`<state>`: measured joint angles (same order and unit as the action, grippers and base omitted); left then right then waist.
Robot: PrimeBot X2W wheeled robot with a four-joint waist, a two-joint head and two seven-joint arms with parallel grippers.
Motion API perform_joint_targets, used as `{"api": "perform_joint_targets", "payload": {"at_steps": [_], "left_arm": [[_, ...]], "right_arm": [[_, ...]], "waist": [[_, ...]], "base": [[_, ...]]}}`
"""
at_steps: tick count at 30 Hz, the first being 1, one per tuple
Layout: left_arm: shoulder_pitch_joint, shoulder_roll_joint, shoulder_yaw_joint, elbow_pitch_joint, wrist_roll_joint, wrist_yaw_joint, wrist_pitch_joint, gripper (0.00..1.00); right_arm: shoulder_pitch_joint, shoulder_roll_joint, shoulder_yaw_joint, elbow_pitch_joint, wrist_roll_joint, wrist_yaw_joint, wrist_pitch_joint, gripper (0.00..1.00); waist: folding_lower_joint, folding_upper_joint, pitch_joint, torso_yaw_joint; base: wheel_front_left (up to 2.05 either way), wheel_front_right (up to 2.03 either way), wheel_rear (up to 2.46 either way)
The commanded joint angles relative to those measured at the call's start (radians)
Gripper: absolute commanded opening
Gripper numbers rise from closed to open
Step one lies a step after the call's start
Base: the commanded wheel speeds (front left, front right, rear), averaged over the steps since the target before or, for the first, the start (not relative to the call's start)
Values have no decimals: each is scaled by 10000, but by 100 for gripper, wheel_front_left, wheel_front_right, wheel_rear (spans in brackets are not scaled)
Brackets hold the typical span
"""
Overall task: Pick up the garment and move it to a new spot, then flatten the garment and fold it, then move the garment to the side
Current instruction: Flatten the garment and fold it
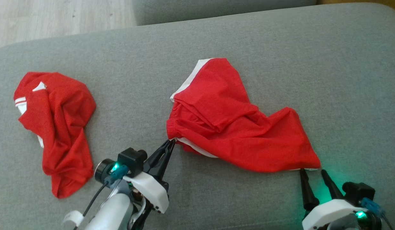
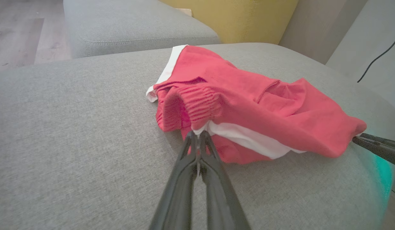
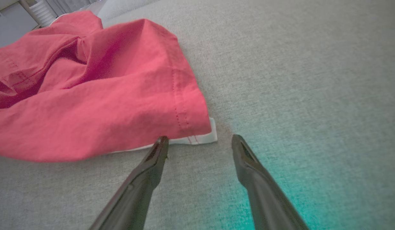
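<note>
The crumpled red garment (image 1: 236, 127) lies mid-way across the grey cushion (image 1: 280, 48). At its 8 o'clock the left gripper (image 1: 171, 142), angled toward 1 o'clock, is pinched closed on the waistband edge. At its 5 o'clock the right gripper (image 1: 312, 171) stands spread and empty beside the hem corner.

Jaws spread wide, the right gripper (image 3: 200, 138) hovers over the grey cushion (image 3: 296, 80); the red garment (image 3: 104, 95) bunches toward ten o'clock, its white-trimmed corner right between the fingertips (image 3: 160, 142).
</note>
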<state>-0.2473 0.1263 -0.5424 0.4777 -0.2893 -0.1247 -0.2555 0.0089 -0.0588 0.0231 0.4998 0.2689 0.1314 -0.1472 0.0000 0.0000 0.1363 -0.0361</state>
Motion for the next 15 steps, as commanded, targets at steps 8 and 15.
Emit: {"api": "perform_joint_targets", "payload": {"at_steps": [8, 15], "left_arm": [[-254, 110, 368, -370, 134, -59, -63, 0], [-357, 128, 345, -352, 138, -59, -63, 0]], "right_arm": [[-648, 33, 116, 80, -349, -7, -32, 100], [-937, 51, 306, 475, -386, -7, 146, 93]], "waist": [[0, 0, 108, 126], [0, 0, 219, 197]], "base": [[0, 0, 0], [0, 0, 0]]}}
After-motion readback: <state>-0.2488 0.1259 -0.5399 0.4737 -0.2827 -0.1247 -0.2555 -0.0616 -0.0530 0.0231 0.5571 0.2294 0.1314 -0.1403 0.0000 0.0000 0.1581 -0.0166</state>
